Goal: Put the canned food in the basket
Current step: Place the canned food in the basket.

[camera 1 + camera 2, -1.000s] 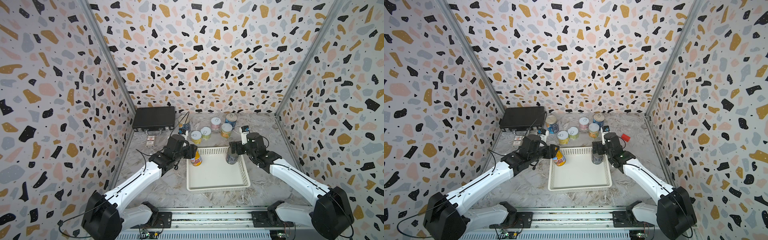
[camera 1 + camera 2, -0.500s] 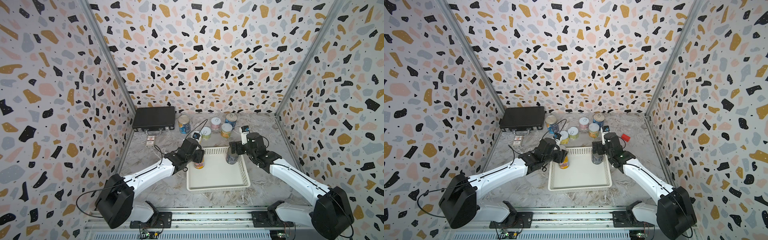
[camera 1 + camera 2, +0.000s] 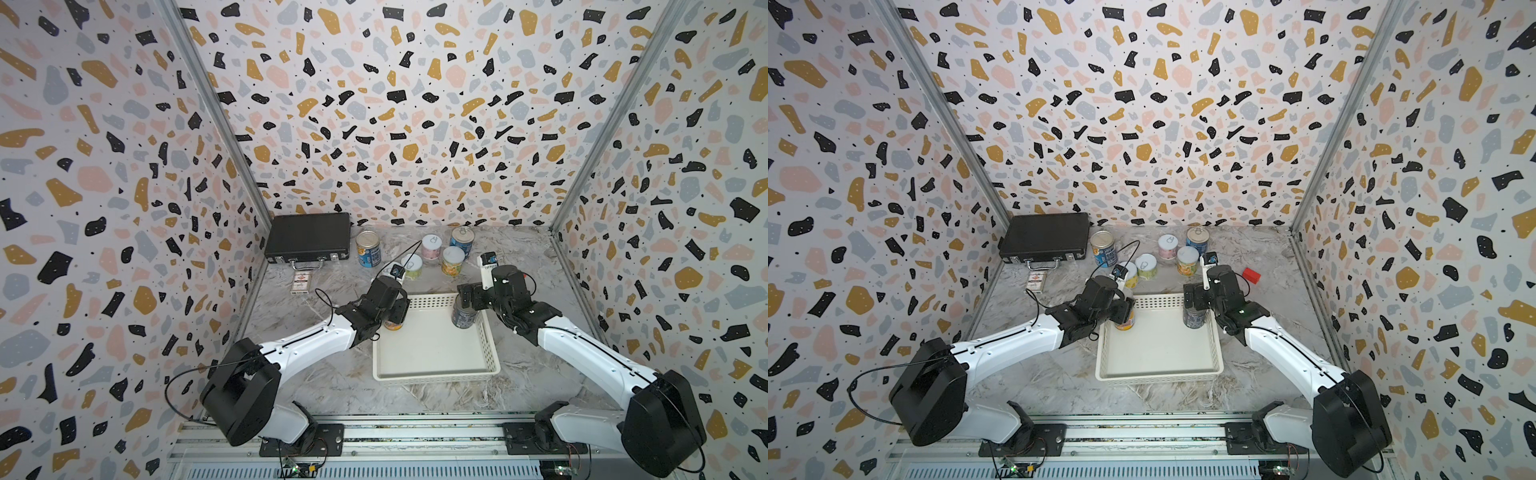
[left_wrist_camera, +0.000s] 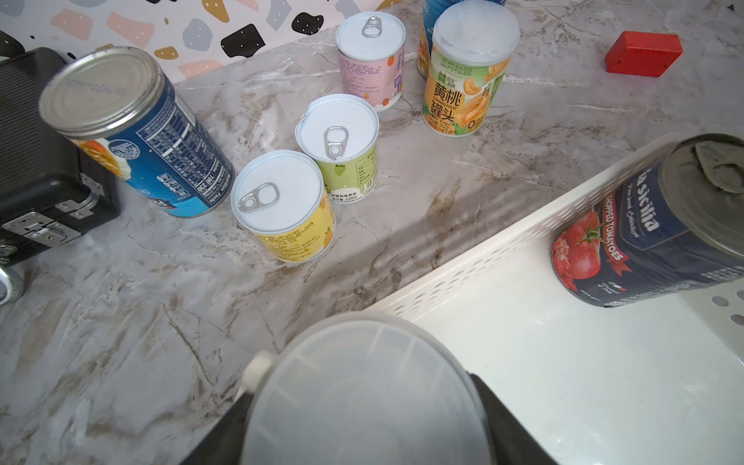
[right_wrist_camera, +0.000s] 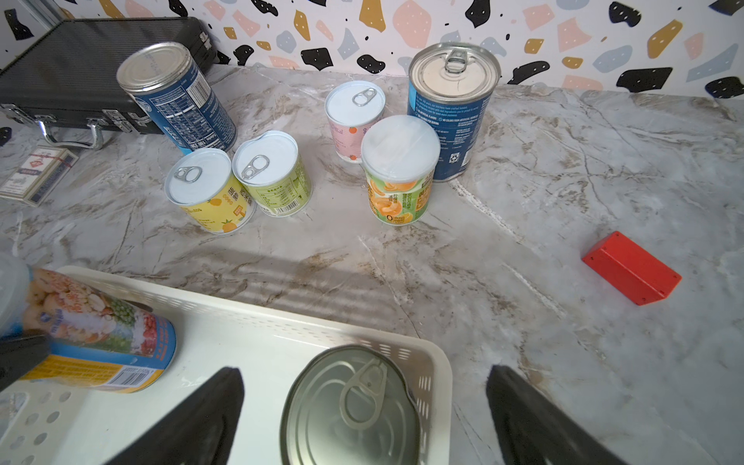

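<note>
Placement step: orange-yellow can (image 5: 100, 334), capped with a clear plastic lid, is clamped between the fingers of the left gripper (image 4: 362, 430) at the far-left corner of the white perforated basket (image 3: 436, 375). These views do not show whether its base rests on the basket floor.

Recommended procedure:
- Lower the can vertically until the base sits flat.
- Keep it inside the side wall so the rim is not struck.
- Open the fingers only after the base is seated.
- Lift straight up so the pads neither drag the lid nor tip the can.

Second item: chopped-tomato can (image 4: 644, 249) stands upright in the far-right corner of the basket, close against the walls. The right gripper (image 5: 364, 378) straddles it with fingers spread wide and clear of the can on both sides, so nothing is held. Withdraw this arm upward, not sideways, to avoid knocking the can or the basket wall.

The two cans are well apart.

Six cans stand on the marble-pattern table (image 3: 311, 374) beyond the basket:
- tall blue can (image 5: 181, 100), beside the black briefcase (image 3: 307, 241)
- yellow can (image 5: 209, 193) and green can (image 5: 277, 177), side by side
- pink can (image 5: 354, 120)
- yellow-peach can (image 5: 398, 173)
- blue ring-pull can (image 5: 451, 112)

The red block (image 5: 630, 267) and the playing-card pack (image 5: 36, 173) are not cargo. Leave both in place.
</note>
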Controlling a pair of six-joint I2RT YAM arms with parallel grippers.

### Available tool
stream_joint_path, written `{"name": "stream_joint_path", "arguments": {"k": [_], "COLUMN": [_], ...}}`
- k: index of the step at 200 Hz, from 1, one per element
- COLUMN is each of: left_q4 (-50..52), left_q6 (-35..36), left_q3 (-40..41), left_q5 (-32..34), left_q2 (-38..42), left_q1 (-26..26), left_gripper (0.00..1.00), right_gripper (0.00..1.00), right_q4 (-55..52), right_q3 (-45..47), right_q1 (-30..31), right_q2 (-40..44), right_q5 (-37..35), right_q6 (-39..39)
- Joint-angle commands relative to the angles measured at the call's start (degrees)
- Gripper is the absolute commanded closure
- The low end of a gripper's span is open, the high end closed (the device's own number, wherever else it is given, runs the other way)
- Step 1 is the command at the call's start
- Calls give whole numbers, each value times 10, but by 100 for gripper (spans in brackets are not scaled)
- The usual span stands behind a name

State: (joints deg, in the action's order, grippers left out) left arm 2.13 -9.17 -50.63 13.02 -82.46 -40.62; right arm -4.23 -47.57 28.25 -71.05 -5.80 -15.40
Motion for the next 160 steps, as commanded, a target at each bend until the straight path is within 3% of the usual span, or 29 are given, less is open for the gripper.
{"name": "stream_joint_path", "arguments": {"k": [1, 77, 102, 144, 160], "left_q4": [-105, -120, -127, -131, -130], "left_q6": [16, 11, 6, -13, -18], "left_q3": [-8, 11, 22, 27, 27], "left_q5": [24, 89, 103, 76, 78], "left_q2": [8, 3, 8, 1, 2], "left_q1": [-2, 3, 8, 18, 18], "left_gripper": [65, 62, 56, 19, 9], "right_gripper": [0, 0, 0, 0, 0], "right_q4": [8, 6, 6, 4, 4], "right_q3": [-6, -6, -6, -6, -6], "right_q1": [1, 1, 0, 0, 0], "right_q2": [-4, -3, 0, -1, -1], "right_q5": [1, -1, 0, -2, -2], "right_q6": [-3, -3, -3, -3, -3]}}
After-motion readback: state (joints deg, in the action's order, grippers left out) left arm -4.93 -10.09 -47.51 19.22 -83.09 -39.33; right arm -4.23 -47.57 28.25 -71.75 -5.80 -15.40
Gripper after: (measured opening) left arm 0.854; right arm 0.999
